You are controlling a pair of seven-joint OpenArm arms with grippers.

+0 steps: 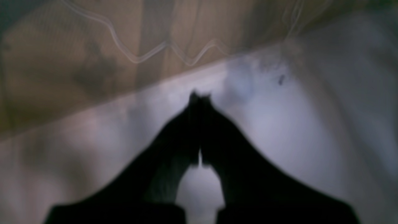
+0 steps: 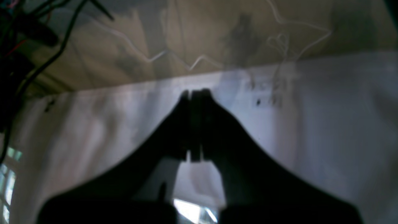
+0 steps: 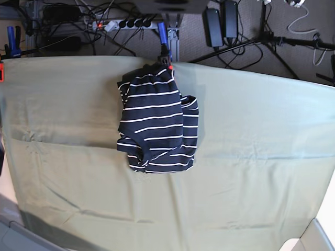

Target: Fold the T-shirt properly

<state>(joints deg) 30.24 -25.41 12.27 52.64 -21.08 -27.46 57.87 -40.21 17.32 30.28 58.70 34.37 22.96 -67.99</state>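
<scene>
1. The T-shirt lies as a compact folded bundle on the pale green cloth, toward the far edge of the table, just under the blue clamp. Neither arm shows in the base view, so the shirt is well apart from both grippers and touched by neither.
2. The left gripper has its jaws pressed together with nothing between them; ahead of its tips is only a blurred pale wall and a tan surface above.
3. The right gripper is likewise closed and empty, facing the same kind of pale wall, with dark cables off to its left.
4. Judging by the bundle, the folding looks largely done. One sleeve layer bulges out on the bundle's right side, and the edges are not quite square.
5. Risk: any new reach down from this raised pose could snag the top layer and pull the stack open, because the folds are loose and unweighted. A closed gripper dragging across could also bunch the green cloth and shift the bundle toward the table's far edge.
6. Only the base view shows the shirt and the table; the wrist views show neither, but they alone show the jaws and that these hold nothing
</scene>
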